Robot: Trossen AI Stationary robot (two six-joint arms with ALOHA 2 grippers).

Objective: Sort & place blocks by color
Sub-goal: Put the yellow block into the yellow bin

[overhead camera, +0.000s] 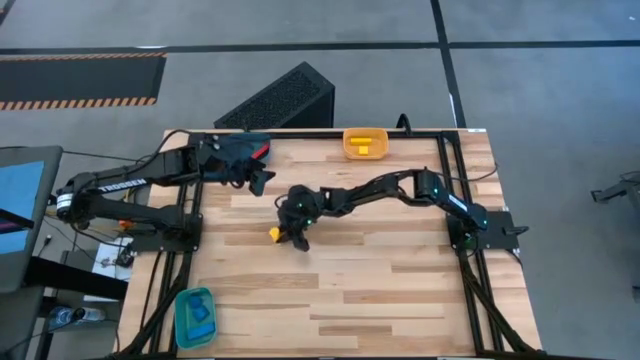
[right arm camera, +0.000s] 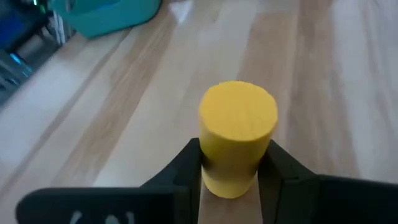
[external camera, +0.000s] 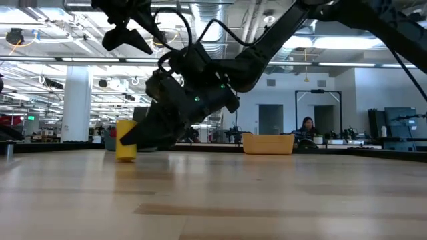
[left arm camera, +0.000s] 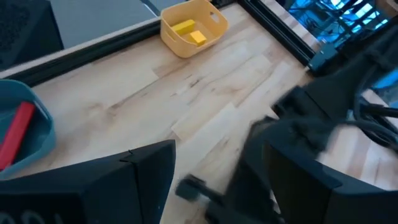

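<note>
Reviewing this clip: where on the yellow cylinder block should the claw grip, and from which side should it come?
Grip the yellow cylinder block low on its curved side wall, fingers on opposite sides, coming in low along the table. It stands upright on a flat end with open wood around it. The right claw already brackets it this way. The left claw waits near the dark-blue bin.

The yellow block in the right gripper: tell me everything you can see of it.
The yellow block is a short, plain, matte cylinder, not a cube. It stands upright on the wooden table near its middle, flat end up. The right gripper is shut on its lower sides, one dark finger on each side. In the low view its bottom looks to meet the tabletop. Nothing else touches it.
</note>
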